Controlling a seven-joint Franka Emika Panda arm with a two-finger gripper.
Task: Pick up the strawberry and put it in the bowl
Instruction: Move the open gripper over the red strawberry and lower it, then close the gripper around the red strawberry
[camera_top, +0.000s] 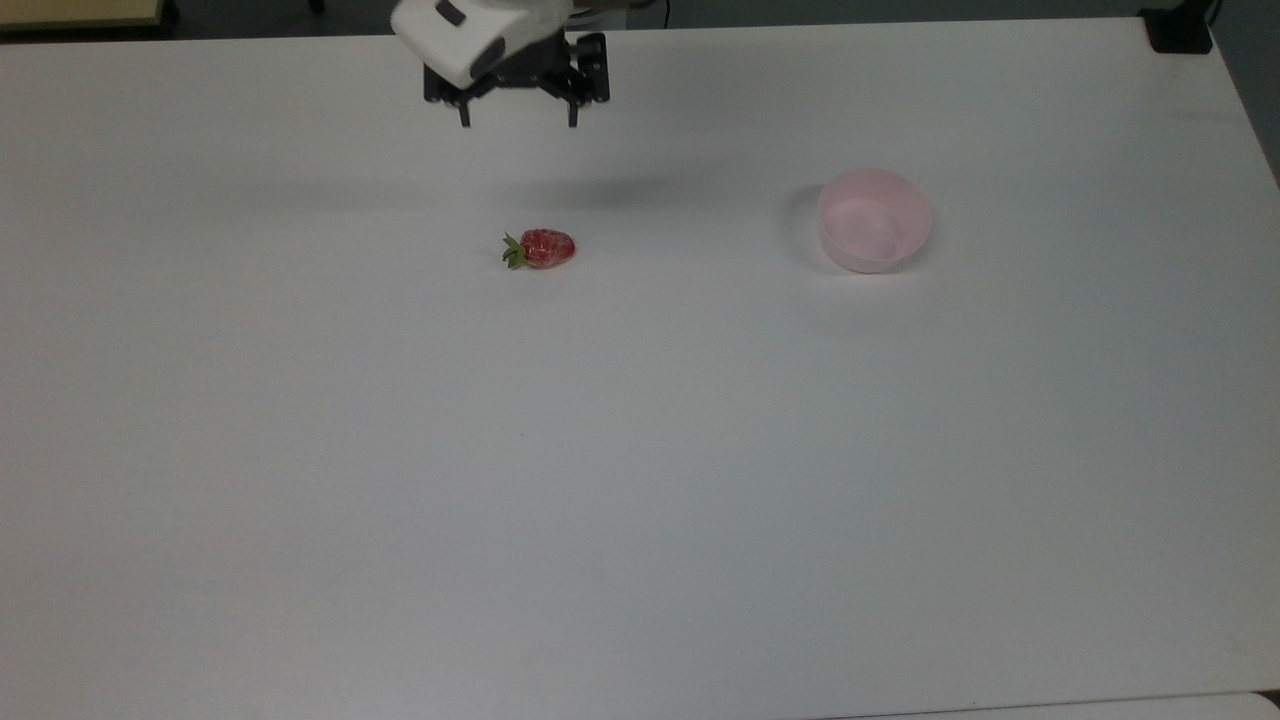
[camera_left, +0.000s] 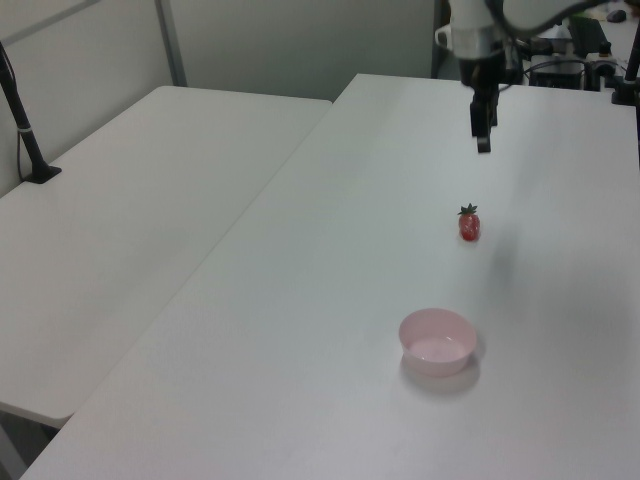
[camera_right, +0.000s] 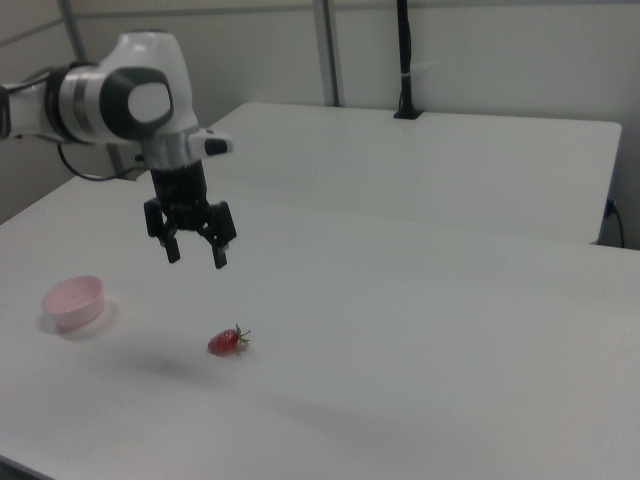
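- I see the strawberry (camera_top: 541, 248) as glossy red with pale speckles and a green leafy cap.
- The bowl (camera_top: 874, 219) looks pale pink (translucent, its base lighter).
- My gripper (camera_right: 195, 256) is black, under a white arm (camera_right: 125, 95) with grey joint bands.
- The table (camera_top: 640, 480) is plain white.

Open pincer (camera_right: 196, 256) hangs above the strawberry (camera_right: 226, 342), bowl (camera_right: 73, 302) well apart
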